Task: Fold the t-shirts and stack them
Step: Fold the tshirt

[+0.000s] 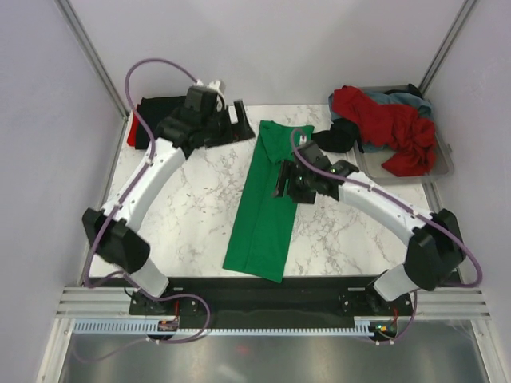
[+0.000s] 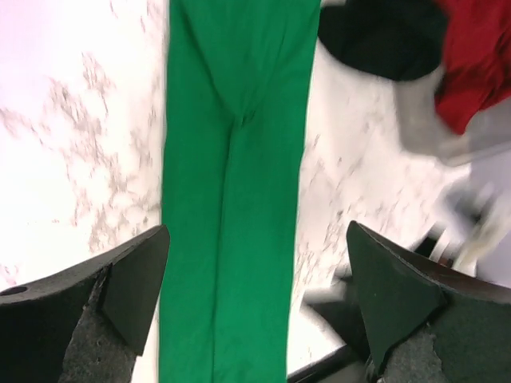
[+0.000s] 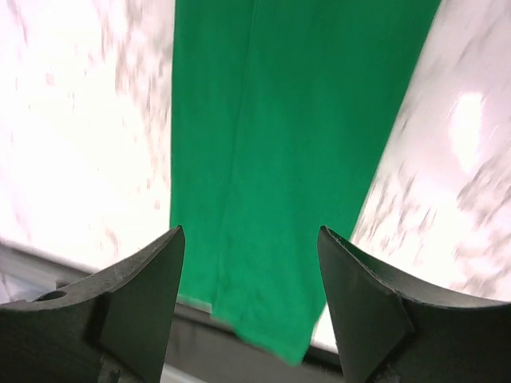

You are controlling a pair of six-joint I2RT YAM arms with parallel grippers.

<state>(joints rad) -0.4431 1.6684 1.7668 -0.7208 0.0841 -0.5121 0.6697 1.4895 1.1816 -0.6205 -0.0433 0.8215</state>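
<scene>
**Both claws spread wide and empty over the green strip**

The left gripper [image 2: 255, 307] has its jaws far apart with nothing between them, near the upper end of the green t-shirt [image 1: 262, 203]. The right gripper [image 3: 251, 299] is less wide open, also empty, over the strip's middle in the top view. The shirt lies folded lengthwise, running from upper centre to lower centre of the marble table [image 1: 192, 215]. At upper right, the red t-shirt [image 1: 391, 124] and grey-blue t-shirt [image 1: 407, 100] are heaped in the grey tray [image 1: 444, 166], with the black t-shirt [image 1: 343, 136] at its left edge. At upper left a black and red cloth pile [image 1: 150, 112] lies partly hidden behind the left arm.
</scene>
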